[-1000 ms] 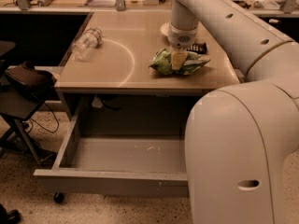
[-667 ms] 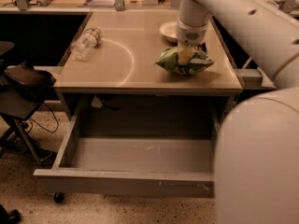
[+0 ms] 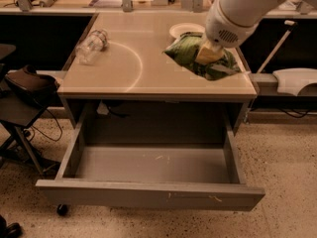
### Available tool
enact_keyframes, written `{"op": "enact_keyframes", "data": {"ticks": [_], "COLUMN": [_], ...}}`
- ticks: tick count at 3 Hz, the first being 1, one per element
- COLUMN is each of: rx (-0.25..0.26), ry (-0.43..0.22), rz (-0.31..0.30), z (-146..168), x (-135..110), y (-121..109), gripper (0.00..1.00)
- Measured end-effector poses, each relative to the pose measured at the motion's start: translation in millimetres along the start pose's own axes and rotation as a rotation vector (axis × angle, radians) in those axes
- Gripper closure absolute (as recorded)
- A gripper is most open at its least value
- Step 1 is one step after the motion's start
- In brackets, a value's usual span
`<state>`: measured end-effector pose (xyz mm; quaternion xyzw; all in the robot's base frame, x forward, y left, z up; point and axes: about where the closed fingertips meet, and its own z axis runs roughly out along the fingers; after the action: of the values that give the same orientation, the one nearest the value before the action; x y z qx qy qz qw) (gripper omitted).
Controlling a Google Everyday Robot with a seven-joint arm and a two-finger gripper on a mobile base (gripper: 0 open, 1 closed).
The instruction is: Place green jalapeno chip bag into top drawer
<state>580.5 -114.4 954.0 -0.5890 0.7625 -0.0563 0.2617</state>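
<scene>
The green jalapeno chip bag (image 3: 190,53) is crinkly green foil, held tilted just above the right side of the beige table top (image 3: 148,76). My gripper (image 3: 208,55) comes down from the white arm at the upper right and is shut on the bag's right part. The top drawer (image 3: 148,195) is pulled wide open below the table, grey and shallow, with a scuffed front panel; nothing lies inside it. The bag is over the table, behind and above the drawer's right half.
A clear plastic bottle (image 3: 91,44) lies on the table's left side. A white plate (image 3: 185,30) sits behind the bag. A dark chair with a brown bag (image 3: 25,83) stands at the left. A white object (image 3: 294,81) rests at the right.
The gripper has lifted the chip bag off the table top and tilted it. The arm has pulled back, so the drawer shows fully.
</scene>
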Motion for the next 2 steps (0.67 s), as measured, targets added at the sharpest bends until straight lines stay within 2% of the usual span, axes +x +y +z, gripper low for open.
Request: {"op": "enact_keyframes", "data": {"ticks": [1,2], "rx": [-0.007,-0.006], "ry": [0.015,0.016], "rz": [-0.002,-0.002], "z": [-15.8,-15.4], "x": [8.7,9.2], "y": [33.3,33.1], "gripper": [1.00,1.00]}}
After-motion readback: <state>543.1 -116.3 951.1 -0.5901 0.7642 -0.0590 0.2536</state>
